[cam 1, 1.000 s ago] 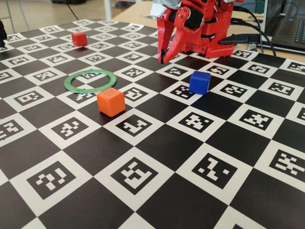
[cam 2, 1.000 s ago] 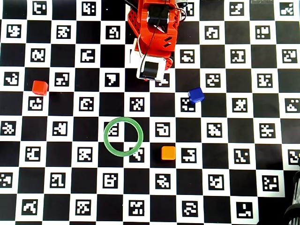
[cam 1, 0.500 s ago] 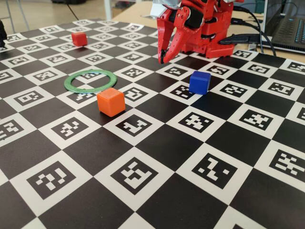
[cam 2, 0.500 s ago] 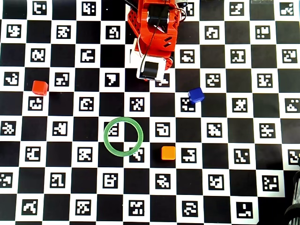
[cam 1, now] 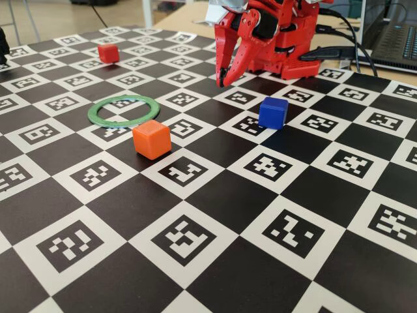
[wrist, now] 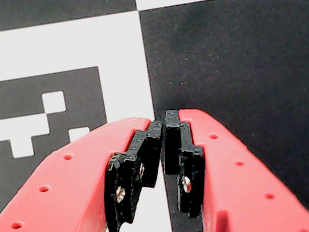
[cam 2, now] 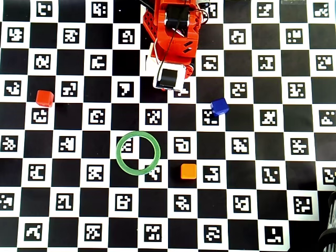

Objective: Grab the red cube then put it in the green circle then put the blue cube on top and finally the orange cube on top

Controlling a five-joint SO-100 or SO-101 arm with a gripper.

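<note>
The red cube (cam 1: 108, 53) (cam 2: 44, 98) sits alone at the far left of the checkered board. The green circle (cam 1: 124, 110) (cam 2: 138, 153) lies flat near the middle with nothing inside. The orange cube (cam 1: 151, 139) (cam 2: 188, 171) rests just right of the ring in the overhead view. The blue cube (cam 1: 272, 112) (cam 2: 219, 106) stands right of the arm. My red gripper (cam 1: 222, 83) (wrist: 163, 120) hangs folded by the arm's base (cam 2: 176, 31), tips pointing down at the board. Its black pads (wrist: 150, 145) meet, holding nothing. It is far from every cube.
The board (cam 1: 215, 195) is a black-and-white checker of printed markers. A laptop (cam 1: 394, 42) and cables (cam 1: 339, 55) lie behind the arm at the right in the fixed view. A dark object (cam 2: 329, 236) pokes in at the lower right edge of the overhead view.
</note>
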